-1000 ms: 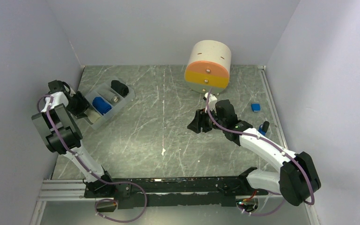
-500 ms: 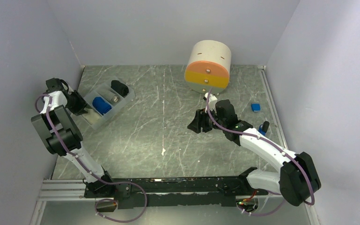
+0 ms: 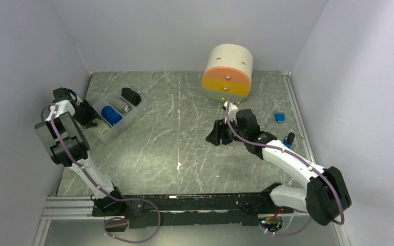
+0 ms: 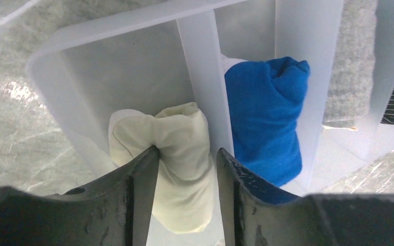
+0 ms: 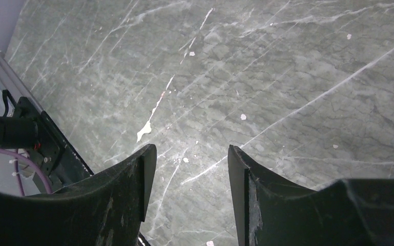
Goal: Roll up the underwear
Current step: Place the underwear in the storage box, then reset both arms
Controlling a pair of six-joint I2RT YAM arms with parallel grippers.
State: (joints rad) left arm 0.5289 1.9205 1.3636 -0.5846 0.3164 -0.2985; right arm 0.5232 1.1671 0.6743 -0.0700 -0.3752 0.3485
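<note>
A clear divided tray (image 3: 139,107) lies at the far left. The royal blue underwear (image 3: 111,115) sits rolled in one compartment, also in the left wrist view (image 4: 266,113). The pale cream underwear (image 4: 174,148) sits rolled in the end compartment beside it, past a divider (image 4: 200,61). My left gripper (image 3: 93,121) reaches into that end compartment. In its own view the left gripper (image 4: 187,154) has its fingers part open around the cream roll, one finger denting the cloth. My right gripper (image 3: 212,138) is open and empty above bare table in the middle, as its own view (image 5: 190,151) shows.
A black rolled bundle (image 3: 130,96) and a grey cloth (image 4: 348,61) fill the tray's other compartments. A cream cylinder with an orange front (image 3: 228,72) stands at the back. Small blue objects (image 3: 280,117) lie near the right wall. Walls close in left and right.
My left wrist shifted slightly at the tray and came back. The right arm has not moved.
</note>
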